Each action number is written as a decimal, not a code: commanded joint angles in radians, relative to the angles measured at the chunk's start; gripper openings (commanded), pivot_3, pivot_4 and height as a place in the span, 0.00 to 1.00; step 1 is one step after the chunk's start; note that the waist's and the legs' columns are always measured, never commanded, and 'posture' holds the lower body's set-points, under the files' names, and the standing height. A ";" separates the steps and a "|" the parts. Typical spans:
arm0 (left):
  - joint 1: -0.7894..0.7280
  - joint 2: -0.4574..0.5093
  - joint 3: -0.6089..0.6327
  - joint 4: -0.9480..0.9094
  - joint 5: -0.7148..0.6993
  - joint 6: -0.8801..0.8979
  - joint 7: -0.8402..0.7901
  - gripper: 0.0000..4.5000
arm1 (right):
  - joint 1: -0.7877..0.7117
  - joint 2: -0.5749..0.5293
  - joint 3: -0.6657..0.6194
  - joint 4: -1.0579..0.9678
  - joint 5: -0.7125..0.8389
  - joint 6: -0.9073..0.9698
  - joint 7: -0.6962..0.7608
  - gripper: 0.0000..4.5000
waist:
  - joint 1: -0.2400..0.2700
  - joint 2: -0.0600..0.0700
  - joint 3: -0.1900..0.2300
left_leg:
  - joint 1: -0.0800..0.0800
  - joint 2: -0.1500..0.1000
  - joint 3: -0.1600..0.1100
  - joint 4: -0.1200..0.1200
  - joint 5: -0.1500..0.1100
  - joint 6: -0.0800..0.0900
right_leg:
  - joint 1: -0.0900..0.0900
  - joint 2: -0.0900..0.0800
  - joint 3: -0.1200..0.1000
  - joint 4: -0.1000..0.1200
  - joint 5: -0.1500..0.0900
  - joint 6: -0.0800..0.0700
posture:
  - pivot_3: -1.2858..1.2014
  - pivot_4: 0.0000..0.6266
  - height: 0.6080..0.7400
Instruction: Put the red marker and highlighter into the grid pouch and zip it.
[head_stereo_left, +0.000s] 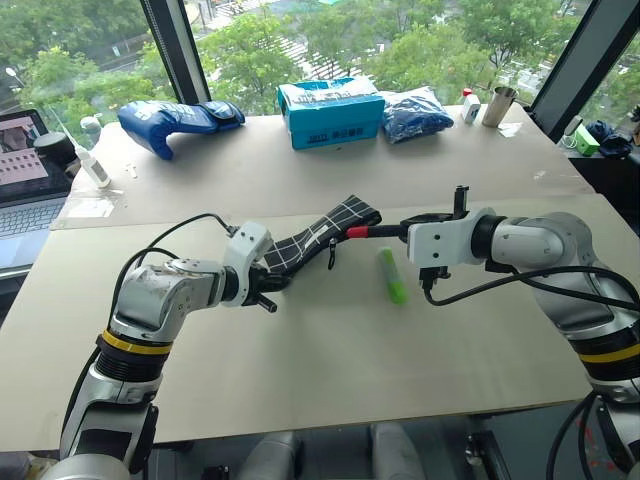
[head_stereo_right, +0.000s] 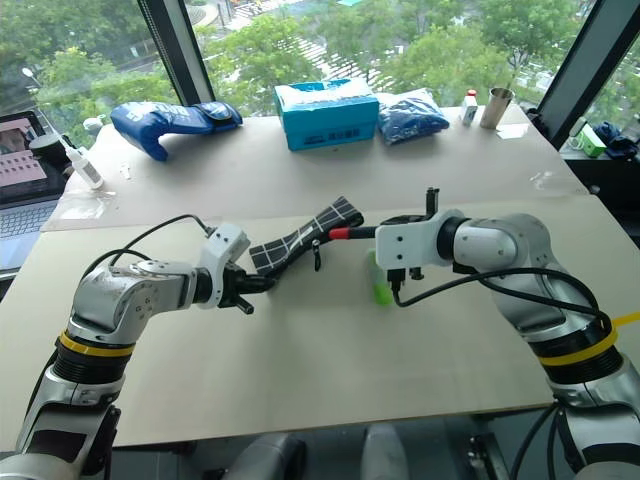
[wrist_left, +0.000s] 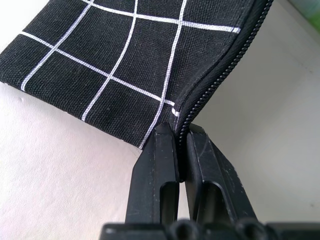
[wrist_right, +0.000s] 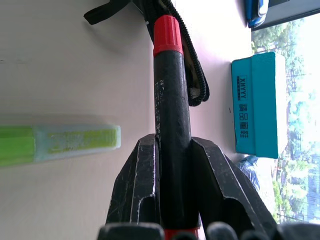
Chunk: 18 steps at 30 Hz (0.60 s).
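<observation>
My head's two eyes look forward and down over the grid pouch (head_stereo_left: 318, 236). My left wrist camera views it close; my right wrist camera faces its mouth, sharing it with them.

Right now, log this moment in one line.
left hand holding pouch | right hand holding marker at its opening | highlighter on table

Two silver-grey robot arms with white wrist housings, yellow bands, looping black cables, each ending in a black two-fingered gripper (head_stereo_left: 262, 290).
</observation>
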 joint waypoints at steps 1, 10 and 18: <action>0.000 0.005 -0.004 -0.017 0.005 -0.015 -0.006 0.00 | -0.036 0.003 -0.016 -0.009 -0.010 -0.016 0.011 0.13 | 0.000 0.000 0.000 | 0.000 0.000 0.000 0.000 0.000 0.000 | 0.000 0.000 0.000 0.000 0.000 0.000 | 0.52 0.24 1.00; 0.008 0.013 -0.025 -0.021 0.011 -0.024 -0.010 0.00 | -0.100 0.038 0.030 0.024 -0.117 0.003 0.001 0.13 | -0.004 0.000 0.000 | 0.000 0.000 0.000 0.000 0.000 0.000 | 0.000 0.000 0.000 0.000 0.000 0.000 | 0.52 0.24 1.00; 0.004 0.009 -0.035 -0.019 0.017 -0.028 -0.017 0.00 | -0.118 0.109 0.097 0.001 -0.214 0.035 0.020 0.13 | -0.001 0.000 0.000 | 0.000 0.000 0.000 0.000 0.000 0.000 | 0.000 0.000 0.000 0.000 0.000 0.000 | 0.52 0.24 1.00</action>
